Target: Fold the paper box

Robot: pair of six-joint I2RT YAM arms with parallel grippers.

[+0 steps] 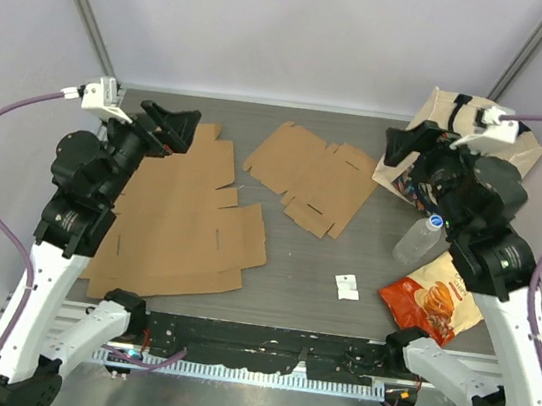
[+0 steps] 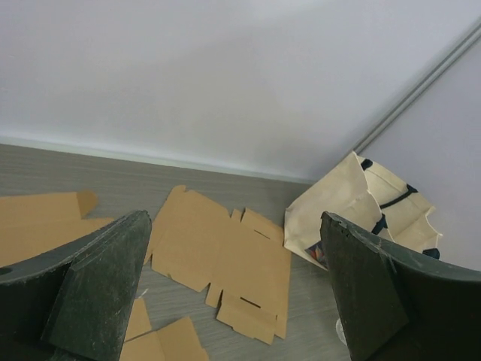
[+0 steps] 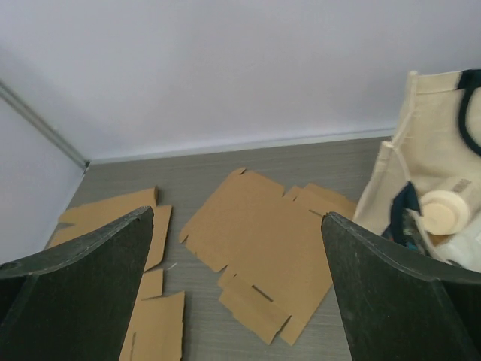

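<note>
A small flat brown paper box blank (image 1: 312,177) lies unfolded on the grey table at centre back; it also shows between the fingers in both wrist views (image 2: 225,259) (image 3: 267,244). A larger flat cardboard blank (image 1: 183,216) lies to its left. My left gripper (image 1: 173,127) hovers open above the large blank's far edge, nothing between its fingers. My right gripper (image 1: 413,142) hangs open at the back right, above the bag's edge, also empty. Both are raised off the table.
A cream tote bag (image 1: 468,130) with items inside stands at the back right. A clear plastic bottle (image 1: 417,239) lies beside it, an orange snack packet (image 1: 434,297) near the front right, and a small white scrap (image 1: 347,287) sits in front.
</note>
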